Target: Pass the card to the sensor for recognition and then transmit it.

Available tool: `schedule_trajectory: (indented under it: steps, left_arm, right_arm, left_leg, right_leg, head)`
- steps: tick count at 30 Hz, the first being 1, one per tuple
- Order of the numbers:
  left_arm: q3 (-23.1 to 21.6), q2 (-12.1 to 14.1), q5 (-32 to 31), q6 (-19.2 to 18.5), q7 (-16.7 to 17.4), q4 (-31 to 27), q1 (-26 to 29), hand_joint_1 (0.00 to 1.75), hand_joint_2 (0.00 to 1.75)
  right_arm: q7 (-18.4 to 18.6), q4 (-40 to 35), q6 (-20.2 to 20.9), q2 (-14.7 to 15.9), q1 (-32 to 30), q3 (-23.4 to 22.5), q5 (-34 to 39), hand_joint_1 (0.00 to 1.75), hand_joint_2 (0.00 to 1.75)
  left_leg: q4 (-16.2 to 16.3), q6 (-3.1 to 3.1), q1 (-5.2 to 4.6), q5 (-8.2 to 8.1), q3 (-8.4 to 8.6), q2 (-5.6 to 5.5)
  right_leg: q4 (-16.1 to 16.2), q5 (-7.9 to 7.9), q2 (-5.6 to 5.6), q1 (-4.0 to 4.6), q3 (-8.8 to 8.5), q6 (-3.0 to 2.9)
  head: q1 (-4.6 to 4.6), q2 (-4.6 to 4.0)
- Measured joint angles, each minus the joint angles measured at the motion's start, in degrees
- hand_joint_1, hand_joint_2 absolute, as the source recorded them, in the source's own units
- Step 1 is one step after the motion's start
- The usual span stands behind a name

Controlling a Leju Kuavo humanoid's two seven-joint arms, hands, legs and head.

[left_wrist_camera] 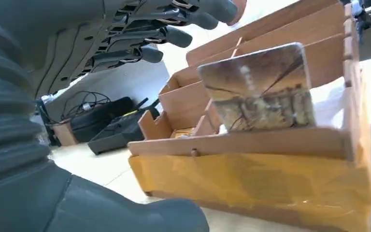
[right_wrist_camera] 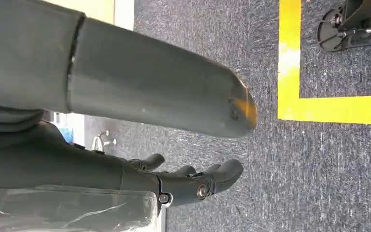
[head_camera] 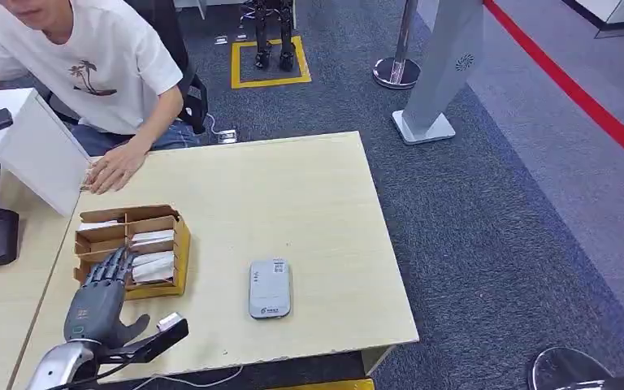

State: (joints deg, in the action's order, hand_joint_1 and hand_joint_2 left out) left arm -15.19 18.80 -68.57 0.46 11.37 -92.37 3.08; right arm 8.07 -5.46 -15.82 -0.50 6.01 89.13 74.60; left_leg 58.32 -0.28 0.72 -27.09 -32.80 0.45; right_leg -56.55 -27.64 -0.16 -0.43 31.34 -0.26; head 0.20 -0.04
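The robot's left hand, fingers spread and empty, hovers at the near edge of the cardboard box, where a card stands upright just ahead, best pinched by its top edge.

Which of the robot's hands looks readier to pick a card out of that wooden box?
The left hand, probably: it hovers open at the card box, facing an upright card. The right hand hangs over the floor.

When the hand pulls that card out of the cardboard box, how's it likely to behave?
The card looks thin, flat and stiff, probably light. Its glossy face may slip between the fingers. Standing on edge, leaning in the cardboard box, it could tip flat if nudged.
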Motion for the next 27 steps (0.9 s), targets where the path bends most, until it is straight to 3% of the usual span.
schedule_trajectory:
  steps: [16,27]
  left_arm:
    - [1.57,0.63,-0.98,0.18,0.87,-1.62,0.78,0.00,1.75]
    - [2.05,0.11,-3.56,1.86,0.92,-1.58,-1.93,0.00,1.75]
  right_arm:
    - [0.13,0.00,-0.04,0.00,-0.02,0.00,0.20,0.00,1.75]
    - [0.13,0.00,-0.07,0.00,-0.02,0.00,-0.39,0.00,1.75]
  left_leg:
    - [0.00,0.00,0.00,0.00,0.01,-0.01]
    - [0.00,0.00,0.00,0.01,0.02,-0.01]
  right_leg:
    - [0.00,0.00,-0.01,0.00,0.00,0.00]
    - [0.00,0.00,-0.01,0.00,0.00,0.00]
  head:
    - [0.00,0.00]
    - [0.00,0.00]
